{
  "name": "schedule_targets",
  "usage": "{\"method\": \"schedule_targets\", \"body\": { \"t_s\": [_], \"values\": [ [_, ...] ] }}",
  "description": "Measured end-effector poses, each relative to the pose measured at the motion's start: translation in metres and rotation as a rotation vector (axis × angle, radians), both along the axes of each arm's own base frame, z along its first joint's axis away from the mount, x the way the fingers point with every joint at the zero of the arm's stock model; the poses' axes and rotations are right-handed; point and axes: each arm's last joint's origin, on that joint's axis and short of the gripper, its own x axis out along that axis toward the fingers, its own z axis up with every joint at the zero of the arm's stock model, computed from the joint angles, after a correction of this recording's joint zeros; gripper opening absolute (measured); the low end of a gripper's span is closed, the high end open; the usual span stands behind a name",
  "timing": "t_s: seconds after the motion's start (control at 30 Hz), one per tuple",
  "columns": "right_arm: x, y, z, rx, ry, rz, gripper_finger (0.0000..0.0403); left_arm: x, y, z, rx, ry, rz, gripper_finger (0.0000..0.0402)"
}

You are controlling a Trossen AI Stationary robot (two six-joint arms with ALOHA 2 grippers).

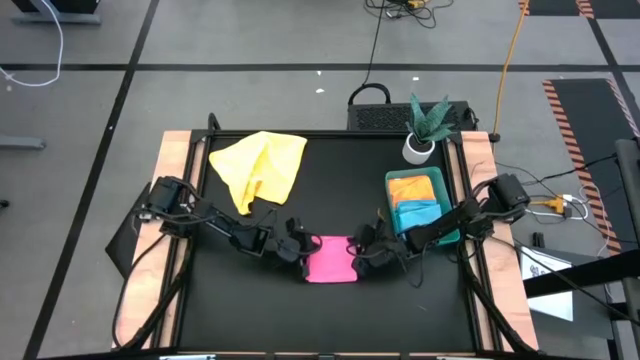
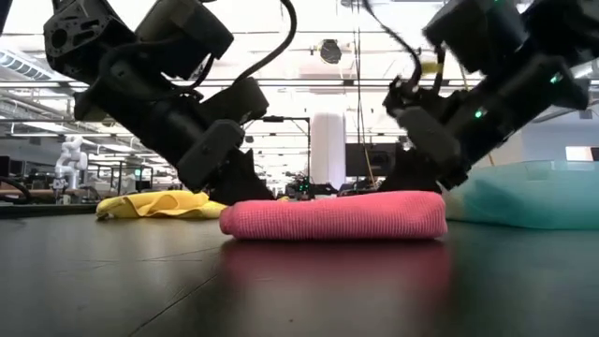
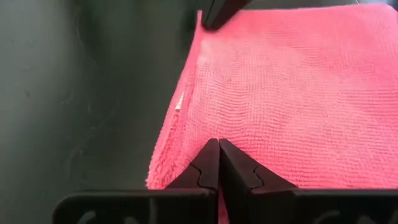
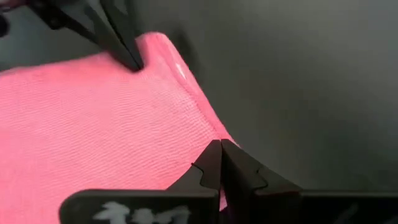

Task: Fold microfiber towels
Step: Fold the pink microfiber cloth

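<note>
A folded pink towel (image 1: 331, 260) lies flat on the black table, thick and rounded at its ends in the low view (image 2: 334, 215). My left gripper (image 1: 299, 252) is shut at the towel's left end and my right gripper (image 1: 359, 254) is shut at its right end, both near the far edge. A crumpled yellow towel (image 1: 262, 166) lies at the far left. A light blue towel (image 1: 417, 214) and an orange-yellow one (image 1: 411, 188) lie in the green tray (image 1: 446, 188). My left gripper sets its shut fingertips (image 3: 211, 155) on the pink towel's top face (image 3: 249, 134) at its left end, near the far edge (image 3: 173, 140). It slants down from the table's left. The towel lies flat; no cloth shows between the fingers. My right gripper sets its shut fingertips (image 4: 214, 155) on the towel's top face (image 4: 180, 149) at its right end, close to the far edge (image 4: 211, 121). It slants down from the table's right. The towel stays flat on the table; no cloth shows between the fingers.
A potted plant (image 1: 425, 128) stands at the far right beside the tray. The table's raised side rails (image 1: 180, 200) run along the left and right. Bare black tabletop (image 1: 330, 195) lies between the towels and at the near side.
</note>
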Motion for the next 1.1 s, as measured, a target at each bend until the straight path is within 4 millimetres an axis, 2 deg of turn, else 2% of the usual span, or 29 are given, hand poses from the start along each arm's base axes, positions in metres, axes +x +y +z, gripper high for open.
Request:
{"method": "schedule_targets", "body": {
  "t_s": [0.13,0.3,0.4,0.5,0.63,0.77,0.87,1.1],
  "values": [
    [0.001,0.021,0.02,-0.079,-0.04,0.146,0.0,-0.001,-0.004,0.003,-0.002,-0.01,-0.013,0.0003],
    [0.005,0.069,0.048,-0.232,-0.091,0.438,0.0,-0.001,-0.008,0.008,-0.001,-0.033,-0.039,0.0015],
    [0.003,0.097,0.059,-0.297,-0.123,0.556,0.0,0.0,-0.011,0.01,-0.053,-0.045,-0.083,0.0008],
    [0.0,0.112,0.063,-0.296,-0.151,0.599,0.0,0.004,-0.012,0.013,-0.087,-0.088,-0.168,0.0004],
    [0.0,0.117,0.053,-0.296,-0.134,0.606,0.0009,0.007,-0.01,0.015,-0.025,-0.141,-0.184,0.001],
    [0.009,0.112,0.039,-0.29,-0.115,0.596,0.0038,0.01,-0.009,0.01,0.013,-0.152,-0.196,0.0003],
    [0.017,0.106,0.036,-0.241,-0.134,0.639,0.0073,0.01,-0.009,0.002,0.019,-0.131,-0.198,0.0008],
    [0.032,0.087,0.023,-0.196,-0.097,0.685,0.0166,0.01,-0.005,0.001,0.022,-0.118,-0.184,0.0004]
  ]
}}
